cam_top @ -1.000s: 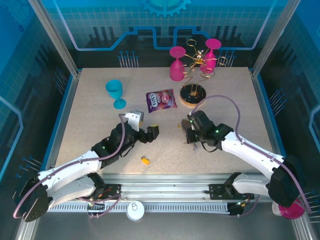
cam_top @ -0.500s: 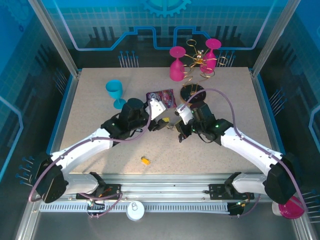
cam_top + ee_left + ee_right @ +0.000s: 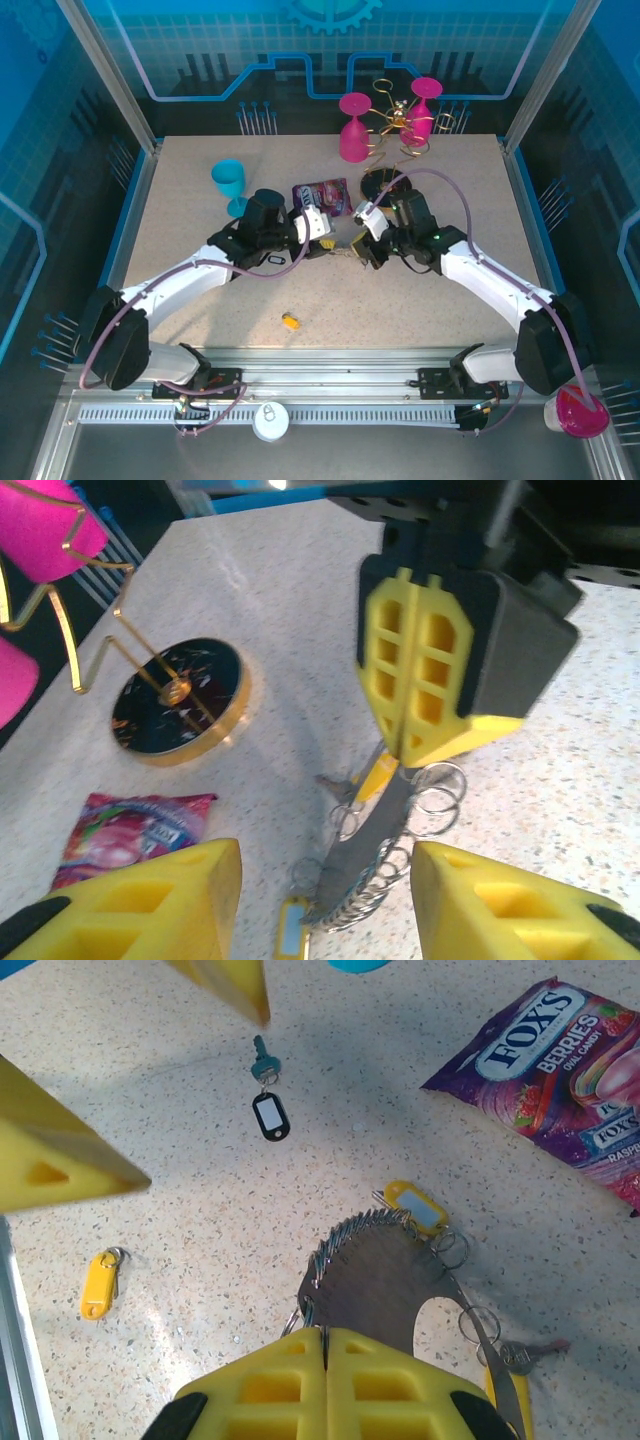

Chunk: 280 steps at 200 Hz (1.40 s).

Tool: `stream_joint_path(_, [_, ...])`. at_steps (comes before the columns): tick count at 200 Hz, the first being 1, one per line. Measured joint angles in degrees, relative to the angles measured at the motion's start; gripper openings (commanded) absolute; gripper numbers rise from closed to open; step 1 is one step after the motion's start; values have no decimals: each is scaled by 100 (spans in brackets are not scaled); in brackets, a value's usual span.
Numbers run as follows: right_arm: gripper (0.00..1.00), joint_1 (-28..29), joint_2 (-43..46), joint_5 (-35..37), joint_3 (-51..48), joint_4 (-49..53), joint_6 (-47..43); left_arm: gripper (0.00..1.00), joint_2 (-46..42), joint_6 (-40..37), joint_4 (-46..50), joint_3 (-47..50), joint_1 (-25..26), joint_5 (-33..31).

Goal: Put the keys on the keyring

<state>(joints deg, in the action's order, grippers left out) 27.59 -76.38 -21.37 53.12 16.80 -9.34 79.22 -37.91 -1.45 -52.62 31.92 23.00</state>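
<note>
Mid-bench, the right gripper [image 3: 322,1332] is clamped on the keyring [image 3: 375,1280]. The left gripper [image 3: 322,858] gapes, its 2 fingers flanking the ring.

Top external camera: high, above and behind the arm bases, facing down over the surface [image 3: 200,290]. Left wrist camera: close, low, looking past the left claw [image 3: 325,880]. Right wrist camera: close, steeply down over the right claw [image 3: 322,1360]. Both wrist views share the keyring [image 3: 365,895] and purple packet [image 3: 135,825]
</note>
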Motion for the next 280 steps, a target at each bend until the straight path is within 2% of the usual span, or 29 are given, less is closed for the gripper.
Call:
stream_joint_path(33, [0,-2,76,-358,-98,-133,-352,44,354,11,-92,24,0,575])
stream_joint_path(47, [0,-2,118,-514,-122,-146,-518,39,487,48,-101,24,0,782])
stream_joint_path(75, [0,-2,142,-809,-133,-146,-793,39,535,37,-251,81,0,1139])
stream_joint_path(145, [0,-2,149,-1342,-151,-199,-1154,35,540,24,-448,313,0,1460])
stream_joint_path(163, [0,-2,149,-1338,-151,-197,-1196,48,540,4,-448,315,0,1491])
stream_joint_path(179, [0,-2,166,-1261,-151,-186,-1198,52,538,11,-437,328,0,1480])
stream_joint_path(209, [0,17,293,-938,-149,70,-1196,48,372,-24,-247,417,0,1410])
stream_joint_path(246, [0,212,435,-417,-79,684,-1296,39,-68,-96,-105,573,-55,1375])
stream_joint_path(280, [0,240,439,-455,59,1071,-1370,37,-166,365,-437,761,-107,1375])
